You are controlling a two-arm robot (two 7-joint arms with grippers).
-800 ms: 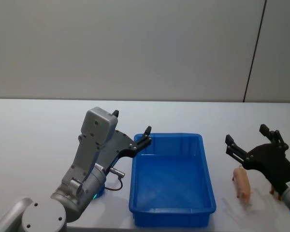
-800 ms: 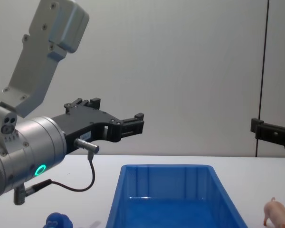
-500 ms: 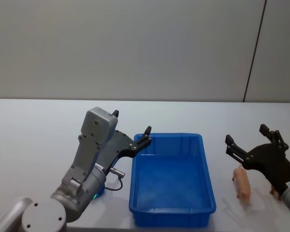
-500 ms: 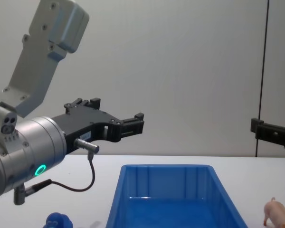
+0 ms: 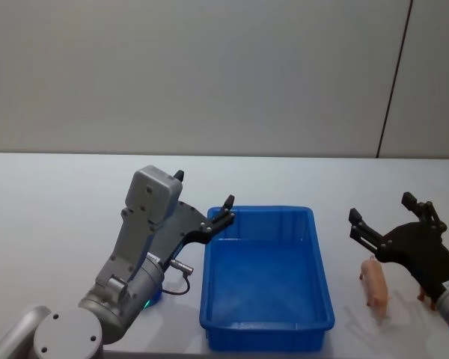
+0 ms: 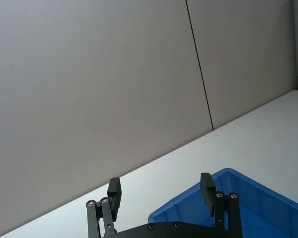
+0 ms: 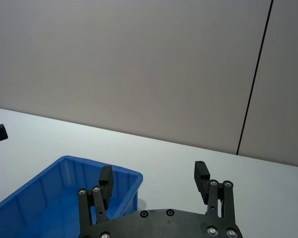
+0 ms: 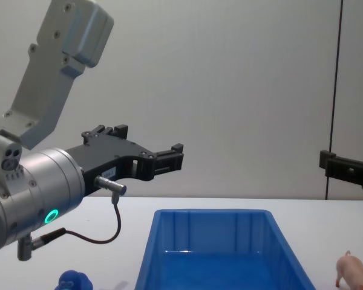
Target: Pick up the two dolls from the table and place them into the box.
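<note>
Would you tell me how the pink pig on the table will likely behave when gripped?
The pig stands on thin legs, so a sideways nudge would probably tip it. It is far smaller than the blue bin, so likely light. Its legs hold its body up, suggesting stiff rather than floppy.

The chest view's lower edge cut off the rounded blue toy doll [image 8: 73,281]; the right gripper [image 5: 382,208] hid most of a small orange-brown toy figure [image 5: 421,296].
</note>
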